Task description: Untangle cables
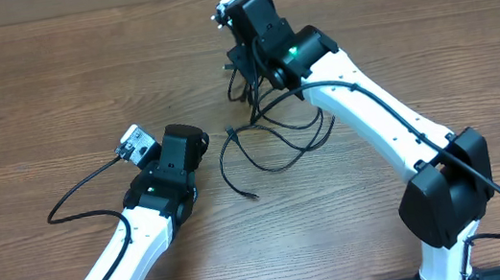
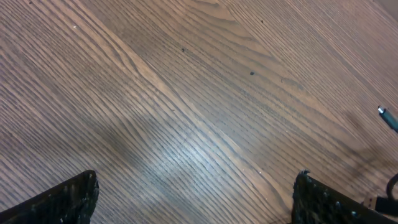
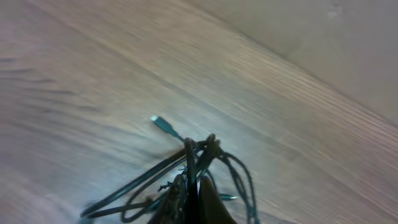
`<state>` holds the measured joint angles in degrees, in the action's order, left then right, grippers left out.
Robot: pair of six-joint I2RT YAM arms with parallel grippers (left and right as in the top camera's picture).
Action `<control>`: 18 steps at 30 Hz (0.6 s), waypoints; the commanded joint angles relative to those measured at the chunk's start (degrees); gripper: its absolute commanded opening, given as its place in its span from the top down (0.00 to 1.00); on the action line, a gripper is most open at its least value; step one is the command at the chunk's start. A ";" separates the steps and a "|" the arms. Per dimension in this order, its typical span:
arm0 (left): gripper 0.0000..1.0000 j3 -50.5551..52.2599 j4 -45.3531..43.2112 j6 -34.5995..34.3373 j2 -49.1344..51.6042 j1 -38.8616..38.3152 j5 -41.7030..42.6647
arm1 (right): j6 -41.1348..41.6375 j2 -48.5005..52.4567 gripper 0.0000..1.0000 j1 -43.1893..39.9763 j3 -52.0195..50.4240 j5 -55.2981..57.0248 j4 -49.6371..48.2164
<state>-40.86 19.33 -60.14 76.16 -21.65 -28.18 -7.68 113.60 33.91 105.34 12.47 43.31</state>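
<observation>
Cables point(image 1: 258, 124) are lying tangled mid-frame on surface point(image 1: 31, 91); R arm point(image 1: 360, 96) is hovering over their top end, L arm point(image 1: 147, 236) sitting lower left.

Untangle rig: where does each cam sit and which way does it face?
Overhead: above the table, looking down; shows left arm, right arm, left tool, right tool, cables.
Left wrist: on the left arm, facing bare wood; its open fingers at the bottom corners.
Right wrist: raised, facing obliquely down at the table; shut fingertips clamping the cables.
Shared: overhead and right wrist both show the held clump.
</observation>
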 commanded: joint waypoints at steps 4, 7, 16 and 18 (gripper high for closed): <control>0.00 -0.44 0.17 -1.16 0.24 0.26 -1.57 | 0.39 -2.05 0.95 3.10 0.85 -4.72 3.17; 0.01 -0.44 0.15 -1.16 0.24 0.26 -1.57 | 0.39 -2.05 0.84 3.15 0.81 -6.21 4.44; 0.00 -0.44 0.15 -1.16 0.24 0.26 -1.57 | 0.39 -2.03 0.74 3.15 0.79 -6.80 6.75; 0.00 -0.44 0.15 -1.16 0.24 0.26 -1.57 | 0.39 -2.03 0.70 3.15 0.79 -6.82 6.64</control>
<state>-40.86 19.33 -60.14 76.16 -21.65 -28.18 -7.44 113.51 37.17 105.34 6.17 50.17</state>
